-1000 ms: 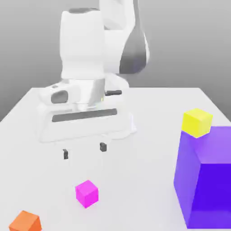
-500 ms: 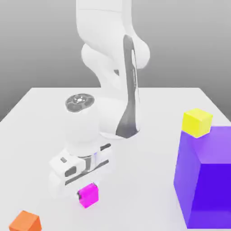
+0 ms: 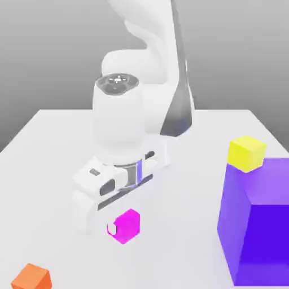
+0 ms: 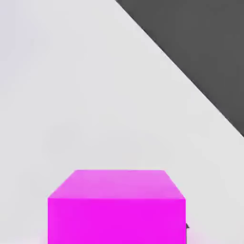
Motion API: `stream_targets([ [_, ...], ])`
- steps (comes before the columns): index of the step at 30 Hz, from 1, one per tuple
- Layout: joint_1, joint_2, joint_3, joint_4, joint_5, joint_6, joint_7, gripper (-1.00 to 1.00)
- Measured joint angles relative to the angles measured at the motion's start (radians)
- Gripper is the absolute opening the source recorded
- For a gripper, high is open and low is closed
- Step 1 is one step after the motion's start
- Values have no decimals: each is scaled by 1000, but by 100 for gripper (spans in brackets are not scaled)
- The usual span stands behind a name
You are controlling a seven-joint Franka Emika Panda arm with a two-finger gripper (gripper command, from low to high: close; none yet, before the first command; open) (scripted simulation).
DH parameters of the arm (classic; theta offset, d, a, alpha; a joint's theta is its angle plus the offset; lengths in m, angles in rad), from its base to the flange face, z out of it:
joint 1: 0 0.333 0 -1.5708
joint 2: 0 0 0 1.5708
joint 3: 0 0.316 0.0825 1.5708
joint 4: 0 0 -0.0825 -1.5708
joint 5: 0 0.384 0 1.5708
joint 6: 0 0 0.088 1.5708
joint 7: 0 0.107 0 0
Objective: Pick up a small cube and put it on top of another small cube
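Note:
The small cube [image 3: 127, 225] is bright magenta-pink and sits between the fingers of my gripper [image 3: 121, 227], which is shut on it. One white fingertip [image 3: 112, 228] shows against the cube's side on the exterior view's left. The cube hangs low over the white table [image 3: 51, 147], in its front-middle part. The white hand and arm rise above and behind it. In the hand view the small cube [image 4: 116, 207] is close up, with the table surface beyond it.
An orange cube [image 3: 32, 277] lies at the front on the exterior view's left. A big purple block [image 3: 259, 220] stands on the exterior view's right, with a yellow cube [image 3: 246, 153] at its upper far corner. The table's edge [image 4: 181, 71] meets dark background.
The hand came down over the small cube and its fingers shut on it. Since half a second ago the cube has moved up and toward the exterior view's right with the hand.

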Motion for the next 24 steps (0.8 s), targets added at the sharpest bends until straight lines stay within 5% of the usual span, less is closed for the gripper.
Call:
stream_targets([
  [15,363,-43,212,536,-19,-588,184,-100],
  [19,408,6,190,497,1,-526,207,-100],
  [20,403,21,189,471,0,-486,208,100],
  [24,403,21,189,471,0,-486,208,100],
])
